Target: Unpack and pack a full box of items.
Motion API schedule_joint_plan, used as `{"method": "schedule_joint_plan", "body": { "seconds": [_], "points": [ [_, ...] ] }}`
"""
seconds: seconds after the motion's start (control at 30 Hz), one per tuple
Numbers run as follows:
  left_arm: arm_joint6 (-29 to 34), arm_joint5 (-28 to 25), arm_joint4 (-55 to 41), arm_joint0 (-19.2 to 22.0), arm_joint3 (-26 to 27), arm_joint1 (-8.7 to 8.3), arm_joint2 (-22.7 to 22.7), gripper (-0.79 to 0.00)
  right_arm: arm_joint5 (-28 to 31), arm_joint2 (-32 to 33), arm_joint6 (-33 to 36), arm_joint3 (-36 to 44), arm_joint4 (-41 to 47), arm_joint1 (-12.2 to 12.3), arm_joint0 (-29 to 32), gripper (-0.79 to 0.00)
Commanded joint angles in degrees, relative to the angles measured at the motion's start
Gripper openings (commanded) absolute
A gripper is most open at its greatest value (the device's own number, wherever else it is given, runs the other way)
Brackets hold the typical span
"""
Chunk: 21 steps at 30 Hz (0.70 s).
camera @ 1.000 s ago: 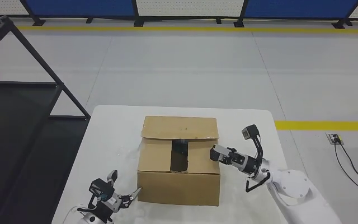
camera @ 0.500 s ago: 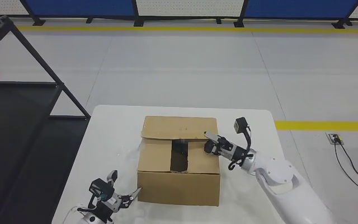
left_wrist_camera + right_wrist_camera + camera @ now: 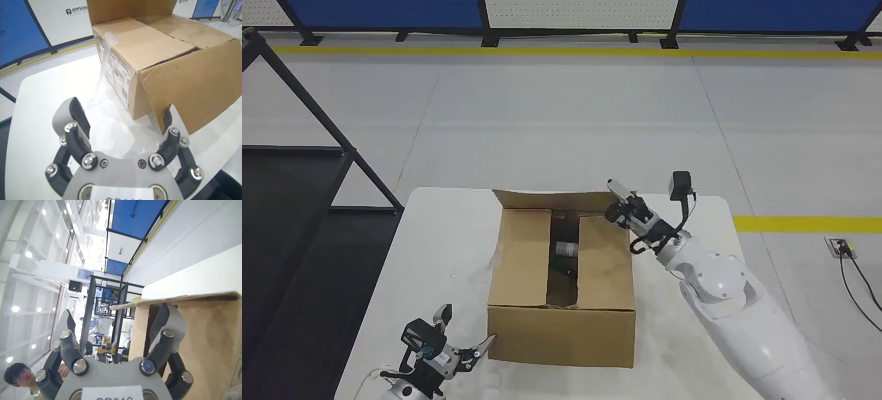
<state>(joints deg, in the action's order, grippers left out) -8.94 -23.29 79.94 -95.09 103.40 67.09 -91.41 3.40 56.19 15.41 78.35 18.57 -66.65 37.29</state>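
Since the box (image 3: 560, 325) is set mid-counter (image 3: 442, 260) with its two side flaps lying flat, the contents can be reached only through the narrow gap between them, whose long axis runs from the near wall to the far wall. The far flap (image 3: 542, 199) is stood upright, and the right gripper (image 3: 620, 207) is held at its right end, fingers spread, one finger (image 3: 160, 321) apparently tucked under the flap's edge with nothing pinched. The left gripper (image 3: 122, 105) is placed low by the box's near left corner, fingers spread and empty, above clear film (image 3: 105, 121). A dark item (image 3: 564, 250) is seen down in the gap, robot-ward of the right fingers. The right arm is judged the nearer.
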Motion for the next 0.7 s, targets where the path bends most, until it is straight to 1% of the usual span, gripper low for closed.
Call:
{"method": "schedule_joint_plan", "body": {
  "seconds": [0.0, 0.13, 0.33, 0.47, 0.67],
  "points": [
    [0.00, 0.00, 0.00, 0.00, 0.00, 0.00, 0.00, 0.000, -2.11, -1.66, -1.96, -2.34, -1.67, -0.86, -3.04, 0.000],
    [0.00, 0.00, 0.00, 0.00, 0.00, 0.00, 0.00, 0.000, -5.49, -5.25, -5.31, -8.19, -4.22, -2.94, -8.86, 0.000],
    [0.00, 0.00, 0.00, 0.00, 0.00, 0.00, 0.00, 0.000, -8.69, -10.52, -6.92, -18.46, -6.10, -6.47, -16.63, 0.000],
    [0.00, 0.00, 0.00, 0.00, 0.00, 0.00, 0.00, 0.000, -9.89, -14.16, -6.44, -25.04, -8.53, -8.85, -20.60, 0.000],
    [0.00, 0.00, 0.00, 0.00, 0.00, 0.00, 0.00, 0.000, -11.91, -17.88, -1.81, -32.33, -10.06, -11.93, -24.33, 0.000]
  ]
}}
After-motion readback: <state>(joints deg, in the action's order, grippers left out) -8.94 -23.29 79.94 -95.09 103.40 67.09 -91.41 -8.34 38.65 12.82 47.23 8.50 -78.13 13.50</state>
